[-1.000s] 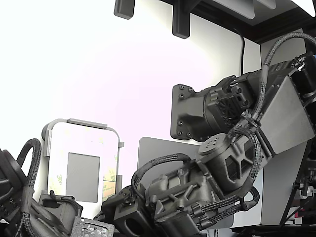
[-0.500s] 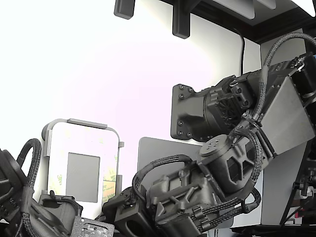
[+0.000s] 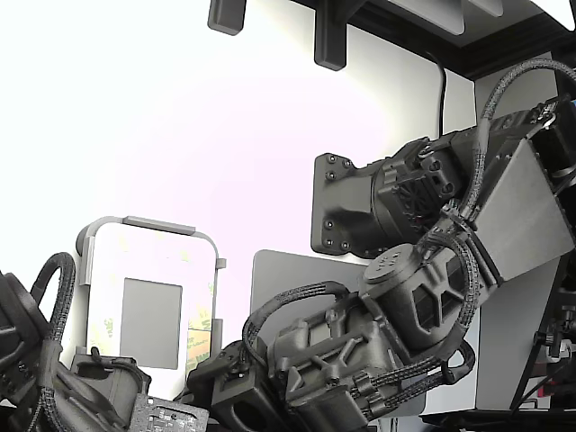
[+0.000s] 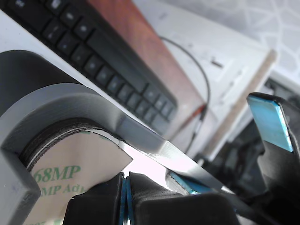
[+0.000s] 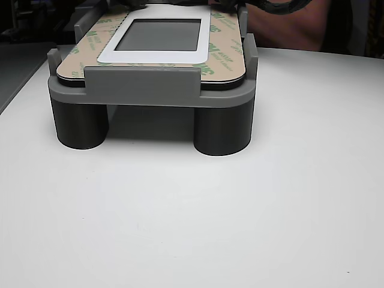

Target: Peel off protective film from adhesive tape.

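The protective film (image 4: 70, 180) still lies flat on the panel in the grey fixture (image 5: 150, 90) — no lifted edge shows. The end effector (image 4: 125, 197), pads pressed together at the film's corner, apparently pinches nothing yet — peeling remains.

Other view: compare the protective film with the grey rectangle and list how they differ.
Colour: the protective film is pale yellow with green lettering; the grey rectangle is plain and unprinted.
Place: the film runs outside the white frame; the rectangle sits inside it.
Shape: the film shows as narrow bands; the rectangle is one broad patch.
Both lie flat atop the grey fixture.
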